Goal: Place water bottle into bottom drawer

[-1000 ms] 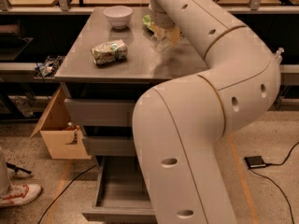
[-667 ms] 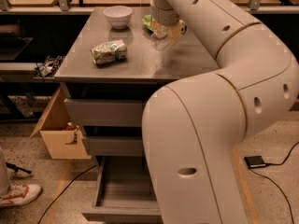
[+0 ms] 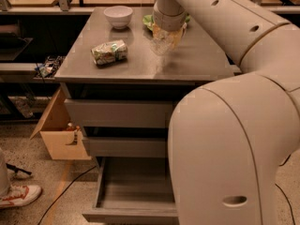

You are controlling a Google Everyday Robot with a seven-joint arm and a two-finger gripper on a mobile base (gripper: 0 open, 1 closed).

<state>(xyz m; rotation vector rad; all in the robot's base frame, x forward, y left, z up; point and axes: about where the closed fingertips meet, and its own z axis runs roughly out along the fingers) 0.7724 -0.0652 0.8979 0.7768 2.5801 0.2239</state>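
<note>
- Gripper is hanging at the end of the pale arm over the back of the grey cabinet top, toward twelve o'clock in the view. The wrist is covering its tip, so it cannot be told whether it is clamping anything or spread wide.
- Water bottle, clear and crinkled, is showing directly beneath the wrist, at the gripper's six o'clock. It cannot be told whether it is resting on the cabinet top or hanging just above it.
- Bottom drawer is standing pulled out at six o'clock in the view, its shallow grey floor facing up. The arm's bulky elbow is covering its right side.
- Top drawer and middle drawer are sitting further back than the bottom one.
- Crushed green-white can is lying at the bottle's nine o'clock, well apart from it.
- White bowl is sitting at the bottle's eleven o'clock, near the back edge.
- Green snack bag is peeking out beside the wrist.
- Cardboard box is leaning on the floor at the cabinet's nine o'clock.
</note>
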